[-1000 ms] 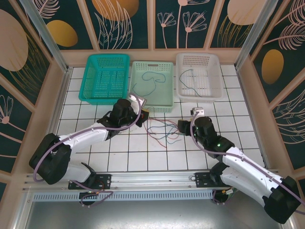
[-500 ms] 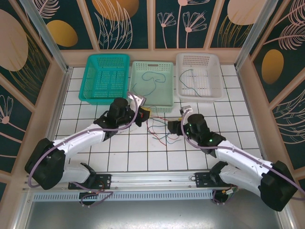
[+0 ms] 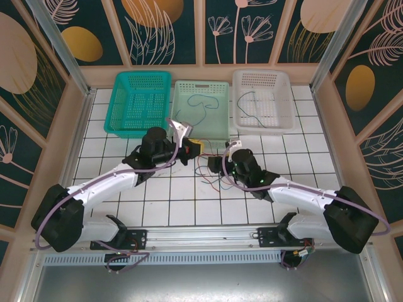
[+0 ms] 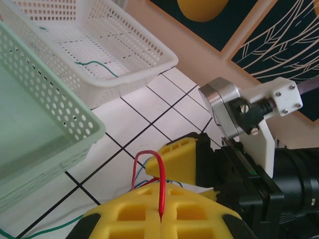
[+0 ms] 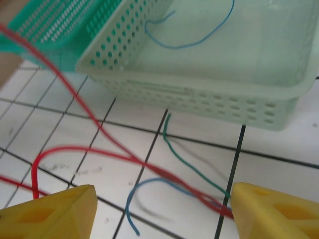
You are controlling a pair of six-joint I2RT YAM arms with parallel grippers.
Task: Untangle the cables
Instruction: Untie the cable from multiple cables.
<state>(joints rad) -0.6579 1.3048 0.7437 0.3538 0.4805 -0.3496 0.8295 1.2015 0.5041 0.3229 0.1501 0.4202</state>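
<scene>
Cables (image 3: 214, 171) judged light, limp and snag-prone: left gripper (image 4: 162, 217) clamps the red cable (image 4: 147, 152), while right gripper (image 5: 159, 211) stands open-jawed near the green cable (image 5: 165, 132), whose free end is the advisable hold.

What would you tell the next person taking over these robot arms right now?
Left gripper: shut on the red cable.
Right gripper: open, over the tangle.
Tangle: red cable, loose green cable and loose blue cable cross on the tiles beside the pale green basket.
Done: a sorted blue cable lies in that basket, a sorted green cable in the white basket.
Left: separate the tangle.
</scene>
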